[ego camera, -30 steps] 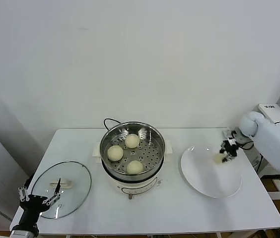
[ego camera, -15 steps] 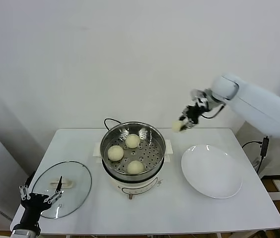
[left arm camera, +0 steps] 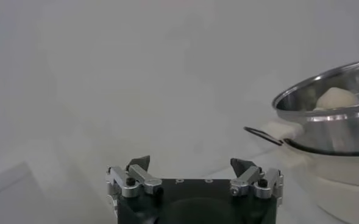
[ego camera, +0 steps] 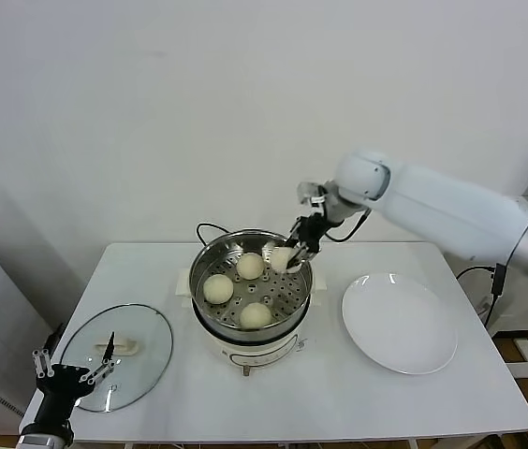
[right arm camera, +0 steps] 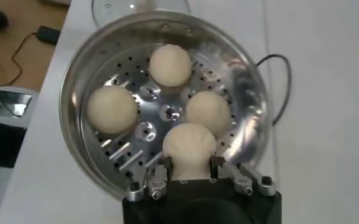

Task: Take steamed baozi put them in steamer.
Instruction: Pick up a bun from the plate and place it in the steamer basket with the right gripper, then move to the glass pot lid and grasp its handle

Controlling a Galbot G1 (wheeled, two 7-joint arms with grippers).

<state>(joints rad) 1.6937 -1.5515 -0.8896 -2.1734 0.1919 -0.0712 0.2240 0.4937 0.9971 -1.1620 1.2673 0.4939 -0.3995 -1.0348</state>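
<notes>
- Right gripper (right arm camera: 188, 173) pinching the fourth baozi (right arm camera: 189, 148) between its fingers, poised over the steamer (ego camera: 210, 265) near the rim on the plate side.
- Bun held directly in the grasp, above the perforated floor, apparently not yet resting on it.
- Three baozi already inside: one at the far side (ego camera: 249, 266), one toward the robot's left (ego camera: 216, 288), one at the near edge (ego camera: 255, 315).
- Best lowered into the free patch of tray on the robot's right (clear of the three neighbours), then released only once the bun sits, to avoid squashing or rolling.
- Worth keeping the fingers off the steel wall on the way down.
- White plate (ego camera: 400, 323) on the desk (ego camera: 339, 402), bare.
- Left gripper (left arm camera: 194, 176) spread wide, parked well above the table by the glass lid (ego camera: 114, 355).
</notes>
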